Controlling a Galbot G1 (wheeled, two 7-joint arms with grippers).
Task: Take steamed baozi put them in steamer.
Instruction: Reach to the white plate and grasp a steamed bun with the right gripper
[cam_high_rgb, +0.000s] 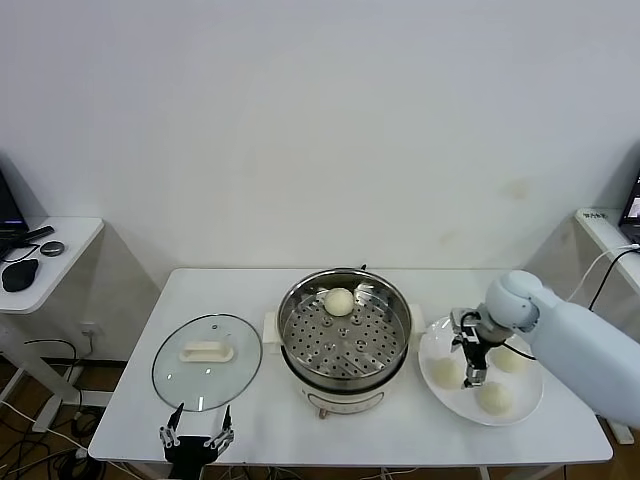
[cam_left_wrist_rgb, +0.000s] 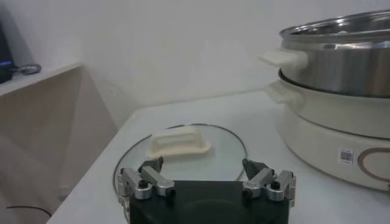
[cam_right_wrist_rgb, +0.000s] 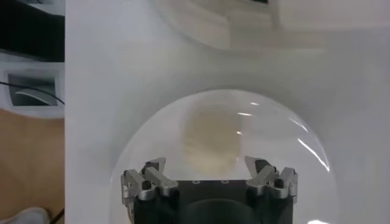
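In the head view, one baozi (cam_high_rgb: 339, 301) is sitting on the perforated tray of the steamer (cam_high_rgb: 344, 335), toward its far side, and three more are lying on the white plate (cam_high_rgb: 480, 368) just beside the steamer. The right gripper (cam_high_rgb: 470, 362) is hanging over the plate with its jaws wide and nothing between them, right above the baozi nearest the steamer (cam_high_rgb: 446, 371). So the second pick looks to be the step in hand. The left gripper (cam_high_rgb: 196, 439) is waiting at the near edge of the surface, in front of the glass lid (cam_high_rgb: 206, 360).

In the left wrist view, the left gripper (cam_left_wrist_rgb: 207, 185) is standing wide and empty, facing the lid (cam_left_wrist_rgb: 180, 146).

In the right wrist view, the right gripper (cam_right_wrist_rgb: 210, 182) is spread wide over the plate (cam_right_wrist_rgb: 140, 140), with a blurred bun (cam_right_wrist_rgb: 211, 137) ahead between its jaws. The next move probably calls for a straight descent around it and a gentle close, since the dough looks soft.
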